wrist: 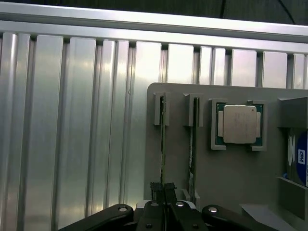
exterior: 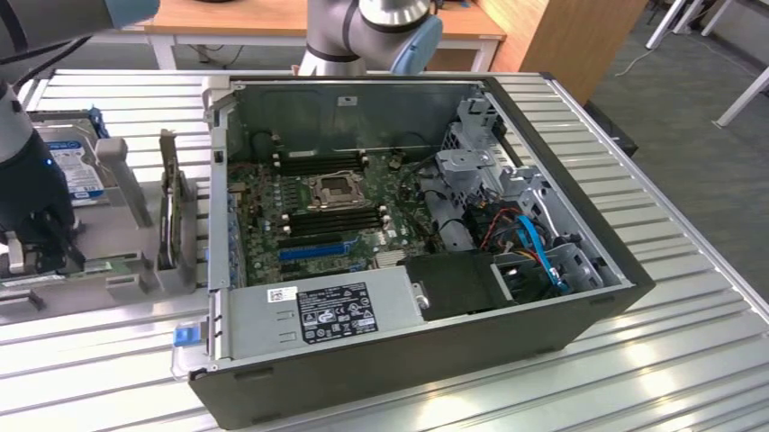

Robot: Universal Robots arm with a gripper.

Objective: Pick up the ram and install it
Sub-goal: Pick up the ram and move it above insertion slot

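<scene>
The ram (wrist: pixel 162 144) is a thin green stick standing on edge in a slot of the grey holder (wrist: pixel 231 168). My gripper (wrist: pixel 164 190) is shut on it near its middle, a dark fingertip pressed to each side. A second green stick (wrist: pixel 192 144) stands in the neighbouring slot, untouched. In the exterior view my gripper (exterior: pixel 42 256) is down over the holder (exterior: pixel 121 279), at the exterior view's left of the open computer case (exterior: pixel 420 360). The motherboard's long memory slots (exterior: pixel 330 219) lie beside the processor socket (exterior: pixel 330 191).
A square silver processor chip (wrist: pixel 239 124) and a blue-labelled hard drive (wrist: pixel 301 159) share the holder. A dark card (exterior: pixel 176 216) stands upright between holder and case. The case holds a power supply (exterior: pixel 324 310), cables (exterior: pixel 535 243) and drive cage (exterior: pixel 481 171). Ribbed metal tabletop (wrist: pixel 72 120) surrounds everything.
</scene>
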